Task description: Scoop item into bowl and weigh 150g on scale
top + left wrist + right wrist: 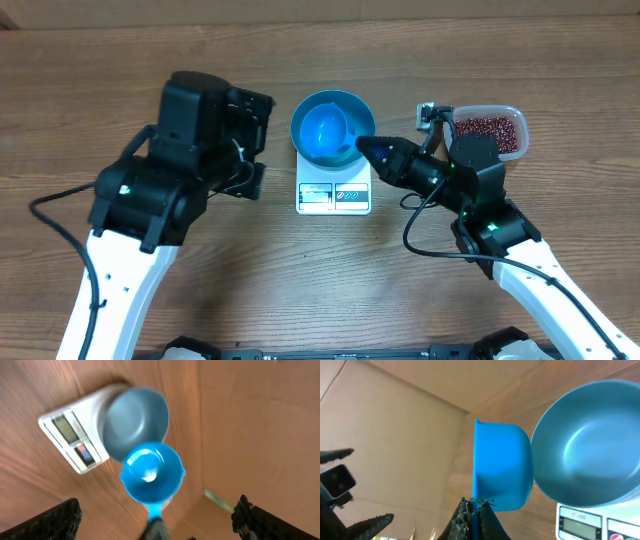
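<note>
The blue bowl (345,108) (590,450) stands on the white scale (333,192) (75,435) at the table's middle. My right gripper (368,150) (477,505) is shut on the handle of a small blue scoop (325,127) (150,472) (502,467), whose cup hangs over the bowl. No beans show in the scoop or in the bowl (135,417). The red-brown beans (485,127) lie in a clear tub at the right. My left gripper (257,147) stands open just left of the scale, with nothing between its fingers (55,520).
The clear plastic tub (517,140) sits behind my right arm, right of the scale. A cardboard wall (395,435) runs along the back of the wooden table (300,280). Black cables (430,235) trail from both arms.
</note>
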